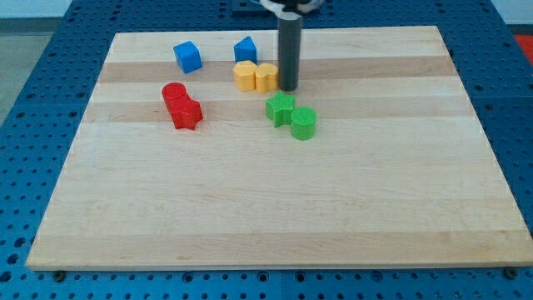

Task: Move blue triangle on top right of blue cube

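A: Where's my tip (289, 87)?
B: Touching the yellow blocks' (255, 77) right side; it's a bare rod, nothing gripped.
A: Blue triangle (245, 49)?
B: Up-left of it; blue cube (187, 57) farther left.

Rod upright, tip down near the view's top centre.
My tip (288, 87) sits at surface height; the dark rod rises straight from it and leaves the view's top edge.

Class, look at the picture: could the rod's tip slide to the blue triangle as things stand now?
Probably yes. My tip sits right of the yellow blocks; the blue triangle lies up-left, and bare board above the yellow blocks leaves a path.
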You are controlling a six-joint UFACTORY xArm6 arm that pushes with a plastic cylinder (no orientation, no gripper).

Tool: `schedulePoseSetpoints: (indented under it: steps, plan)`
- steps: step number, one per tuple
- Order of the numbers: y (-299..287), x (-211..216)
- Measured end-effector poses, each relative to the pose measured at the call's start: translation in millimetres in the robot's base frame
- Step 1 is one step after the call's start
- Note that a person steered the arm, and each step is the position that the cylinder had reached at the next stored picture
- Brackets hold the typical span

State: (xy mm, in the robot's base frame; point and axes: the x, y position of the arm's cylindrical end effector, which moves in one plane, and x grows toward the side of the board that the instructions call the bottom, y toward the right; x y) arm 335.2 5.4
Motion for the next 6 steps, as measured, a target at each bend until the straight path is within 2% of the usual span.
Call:
schedulePoseSetpoints:
  steps: [1,2,3,4,6]
  plan:
    - [1.1,0.0]
    - [55.6,-6.0]
    - [78.4,-41.3]
    - [53.4,-68.8]
    - [-34.9,-80.4]
